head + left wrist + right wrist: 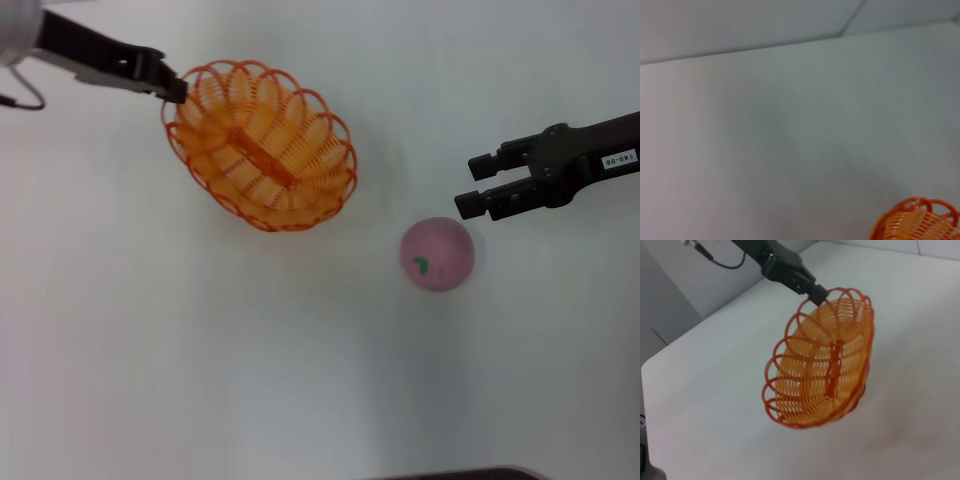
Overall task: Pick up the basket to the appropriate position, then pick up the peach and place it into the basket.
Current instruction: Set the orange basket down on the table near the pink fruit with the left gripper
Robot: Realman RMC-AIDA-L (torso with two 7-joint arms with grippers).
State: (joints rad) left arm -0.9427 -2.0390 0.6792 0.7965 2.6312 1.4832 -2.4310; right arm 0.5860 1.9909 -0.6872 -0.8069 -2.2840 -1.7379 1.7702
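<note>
The orange wire basket [262,145] hangs tilted above the white table, held by its scalloped rim at its far-left end. My left gripper [175,90] is shut on that rim. The basket also shows in the right wrist view [822,362], with the left gripper [816,291] clamped on its rim, and its edge shows in the left wrist view [917,220]. The pale pink peach [437,255] with a green leaf mark lies on the table to the right of the basket. My right gripper [472,186] is open, just above and right of the peach, apart from it.
The white table [200,380] spreads all around. A dark edge [460,474] shows at the bottom of the head view. The table's far edge and a wall [740,25] show in the left wrist view.
</note>
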